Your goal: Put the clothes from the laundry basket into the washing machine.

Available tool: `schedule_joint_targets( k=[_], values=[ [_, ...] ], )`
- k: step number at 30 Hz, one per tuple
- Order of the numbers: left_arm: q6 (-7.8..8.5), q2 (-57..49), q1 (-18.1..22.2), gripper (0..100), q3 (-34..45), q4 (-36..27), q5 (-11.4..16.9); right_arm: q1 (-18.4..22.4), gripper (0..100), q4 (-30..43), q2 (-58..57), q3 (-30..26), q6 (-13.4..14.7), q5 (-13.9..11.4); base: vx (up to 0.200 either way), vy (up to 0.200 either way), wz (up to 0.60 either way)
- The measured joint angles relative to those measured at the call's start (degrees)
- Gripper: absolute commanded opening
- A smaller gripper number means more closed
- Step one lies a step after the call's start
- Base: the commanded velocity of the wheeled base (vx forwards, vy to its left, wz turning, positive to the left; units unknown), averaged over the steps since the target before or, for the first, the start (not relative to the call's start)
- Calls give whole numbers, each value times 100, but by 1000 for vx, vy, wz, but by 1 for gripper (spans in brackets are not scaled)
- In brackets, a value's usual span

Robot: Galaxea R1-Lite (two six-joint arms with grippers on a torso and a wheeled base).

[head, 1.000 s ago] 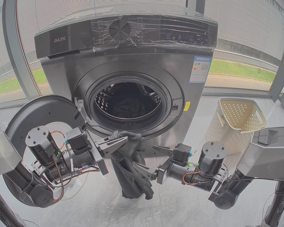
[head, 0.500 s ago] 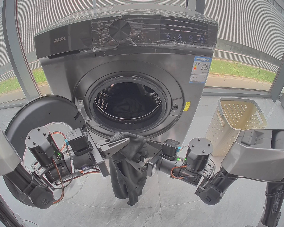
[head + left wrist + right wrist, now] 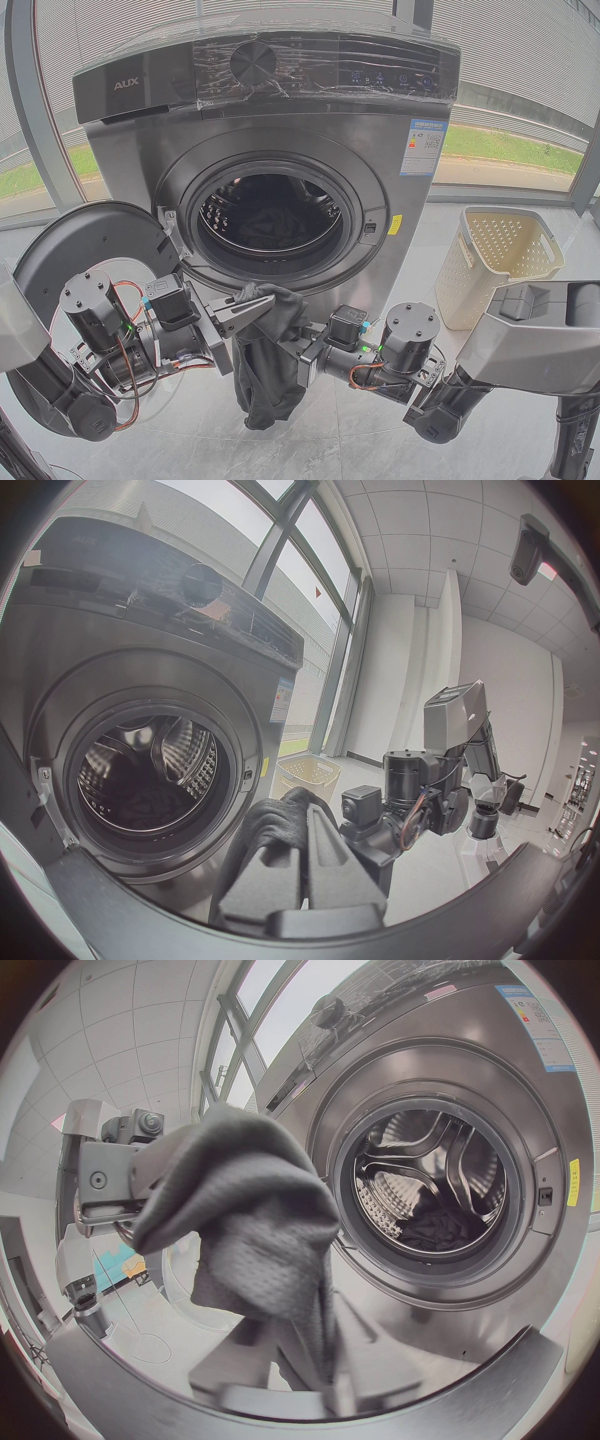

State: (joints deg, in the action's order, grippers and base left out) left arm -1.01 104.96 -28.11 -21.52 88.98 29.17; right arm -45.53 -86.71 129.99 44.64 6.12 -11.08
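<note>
hanging just below the open mouth of the washing machine (image 3: 375,156), the dark garment (image 3: 265,375) was pinched at its bunched top by the left gripper (image 3: 267,302), fingers closed on the cloth. the right gripper (image 3: 292,342) sat buried in the folds beside it; whether it had clamped i could not tell. the garment's long axis ran upright, loose end toward the floor (image 3: 375,437). this looked like the loading step: next it needed lifting forward into the drum (image 3: 272,215), clear of its lip.

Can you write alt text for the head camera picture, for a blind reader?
The left claw grips a dark garment hanging before the open washing machine; the right claw is against it. A cream laundry basket stands on the robot's right.
</note>
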Motion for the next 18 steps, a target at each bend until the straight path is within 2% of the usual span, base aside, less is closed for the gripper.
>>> schedule_joint_targets(
  k=[6, 7, 11, 14, 18],
  values=[
    [-18, 112, 33, 0, -61, 2, -6, -113, 0, -73, -232, -372, 45, 38, 0, 0, 0],
    [-21, 124, 35, 100, -74, 2, -9, -124, 0, -79, -276, -422, 52, 46, 0, 0, 0],
    [-55, 157, 41, 100, -108, 0, -17, -171, 0, -90, -400, -523, 72, 94, 0, 0, 0],
    [-222, 176, 77, 100, -146, -2, -73, -171, 0, -95, -479, -569, 96, 238, 0, 0, 0],
    [-284, 229, 190, 100, -223, 0, -117, -129, 0, -90, -621, -656, 176, 380, 0, 0, 0]
  ],
)
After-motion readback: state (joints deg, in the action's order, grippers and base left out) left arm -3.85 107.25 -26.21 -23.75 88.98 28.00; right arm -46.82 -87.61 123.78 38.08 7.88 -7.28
